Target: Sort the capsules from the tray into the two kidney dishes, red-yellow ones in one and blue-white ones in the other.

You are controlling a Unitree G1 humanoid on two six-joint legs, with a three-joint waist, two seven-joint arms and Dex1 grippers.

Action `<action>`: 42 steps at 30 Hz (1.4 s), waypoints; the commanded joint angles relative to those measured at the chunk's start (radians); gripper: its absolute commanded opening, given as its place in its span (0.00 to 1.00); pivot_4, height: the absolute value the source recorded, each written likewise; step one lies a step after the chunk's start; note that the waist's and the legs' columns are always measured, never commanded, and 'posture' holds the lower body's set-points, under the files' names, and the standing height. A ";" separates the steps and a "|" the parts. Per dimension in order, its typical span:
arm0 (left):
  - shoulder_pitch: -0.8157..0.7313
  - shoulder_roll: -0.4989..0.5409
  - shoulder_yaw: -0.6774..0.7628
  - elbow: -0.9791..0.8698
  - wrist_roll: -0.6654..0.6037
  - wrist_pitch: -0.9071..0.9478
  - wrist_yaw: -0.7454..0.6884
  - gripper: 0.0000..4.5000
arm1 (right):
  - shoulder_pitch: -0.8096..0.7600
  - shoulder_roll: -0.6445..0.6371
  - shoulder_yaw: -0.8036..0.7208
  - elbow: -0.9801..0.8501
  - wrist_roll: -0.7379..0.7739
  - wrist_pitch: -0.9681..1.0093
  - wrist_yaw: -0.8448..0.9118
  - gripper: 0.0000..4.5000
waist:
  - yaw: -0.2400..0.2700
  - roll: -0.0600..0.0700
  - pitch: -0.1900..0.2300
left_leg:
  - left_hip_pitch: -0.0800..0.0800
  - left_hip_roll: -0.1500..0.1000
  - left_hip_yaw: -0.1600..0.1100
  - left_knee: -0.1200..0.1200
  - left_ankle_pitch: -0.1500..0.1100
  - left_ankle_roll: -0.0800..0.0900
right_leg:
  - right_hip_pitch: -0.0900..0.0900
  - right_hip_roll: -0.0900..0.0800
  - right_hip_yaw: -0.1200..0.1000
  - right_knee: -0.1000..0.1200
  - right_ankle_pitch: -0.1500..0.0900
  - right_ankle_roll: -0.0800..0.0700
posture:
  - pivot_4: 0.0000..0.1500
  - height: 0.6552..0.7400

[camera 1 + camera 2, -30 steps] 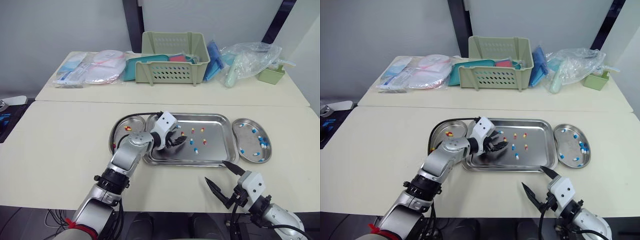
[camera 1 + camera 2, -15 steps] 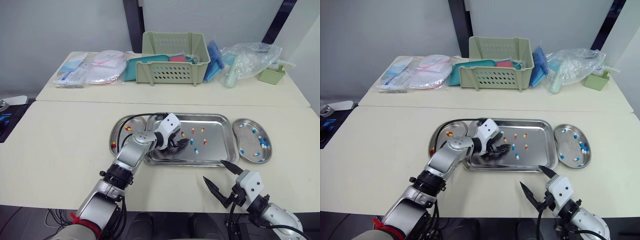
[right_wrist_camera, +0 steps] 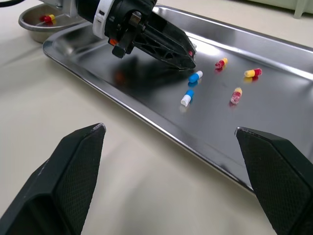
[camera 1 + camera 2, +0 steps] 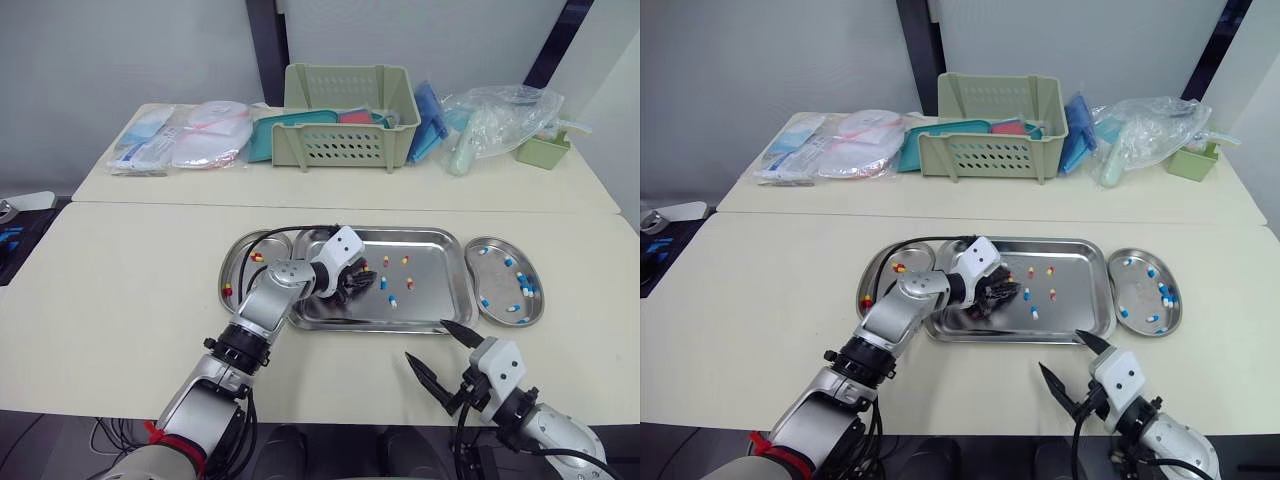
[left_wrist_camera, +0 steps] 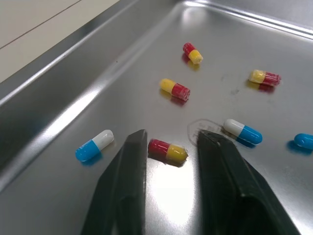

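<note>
Left gripper (image 5: pixel 172 138) is down inside the tray (image 4: pixel 440 305), fingers (image 5: pixel 128 166) part-way open with nothing gripped. A red-yellow capsule (image 5: pixel 167 151) lies on the tray floor right in the gap between them.

What matters here is that its long axis runs finger to finger. The red end is almost at one finger, and the yellow end points at the other with more room to spare. A squeeze from here, I'd say, meets it end-on rather than across the waist, so it could skid or pop free. It does sit a touch back from the tips, which should help. Whether the red end touches that finger is too close to call.

Just outside the fingers there's a blue-white capsule (image 5: pixel 94 145) on the tray-wall side and another (image 5: pixel 243 132) on the tray-middle side, both clear of the gap. Deeper into the tray lie three more red-yellow ones (image 5: pixel 174 89). A blue end (image 5: pixel 304 141) is cut off at the frame edge, its other half unseen.

In the eye views the target still shows, at least partly, beside the gripper's fingers.

Against the tray's left end is the left dish (image 4: pixel 238 262), holding red-yellow capsules; the arm crosses part of it, so the count is hidden. Just off the tray's right end, the right dish (image 4: pixel 498 283) holds blue-white ones.

The right gripper (image 4: pixel 428 342) hovers off the tray's near edge, spread wide and empty. That puts it well away from the target, so this looks like the left arm's pick.
</note>
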 commanded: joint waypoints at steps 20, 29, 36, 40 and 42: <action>0.065 0.098 0.108 -0.340 -0.066 0.162 -0.026 0.01 | -0.026 -0.019 -0.005 -0.065 0.025 0.041 -0.002 1.00 | 0.000 0.000 0.000 | -0.001 0.000 0.000 0.000 0.000 0.000 | 0.000 0.000 0.000 0.000 0.000 0.000 | 1.00 1.00; 0.192 0.287 0.329 -0.693 -0.191 0.449 0.006 0.01 | -0.064 -0.098 -0.012 -0.055 0.054 0.037 0.091 1.00 | -0.005 0.001 0.000 | 0.000 0.000 0.000 0.000 0.000 0.000 | 0.000 0.000 0.000 0.000 0.000 0.000 | 1.00 1.00; 0.388 0.394 0.505 -0.822 -0.208 0.547 0.084 0.01 | -0.140 -0.203 -0.013 -0.002 0.127 0.005 0.244 1.00 | -0.001 0.001 0.000 | 0.000 0.000 0.000 0.000 0.000 0.000 | 0.000 0.000 0.000 0.000 0.000 0.000 | 1.00 1.00; 0.469 0.396 0.551 -0.847 -0.219 0.551 0.118 0.01 | -0.251 -0.213 0.027 0.030 0.153 0.023 0.296 1.00 | -0.001 0.000 0.000 | 0.000 0.001 -0.001 0.000 0.000 0.000 | 0.000 0.000 0.000 0.000 0.000 0.000 | 1.00 1.00; 0.475 0.379 0.555 -0.842 -0.228 0.545 0.139 0.01 | -0.303 -0.200 0.042 0.042 0.161 0.038 0.297 1.00 | 0.000 0.000 0.001 | 0.000 0.001 -0.001 0.000 0.000 0.000 | 0.000 0.000 0.000 0.000 0.000 0.000 | 1.00 1.00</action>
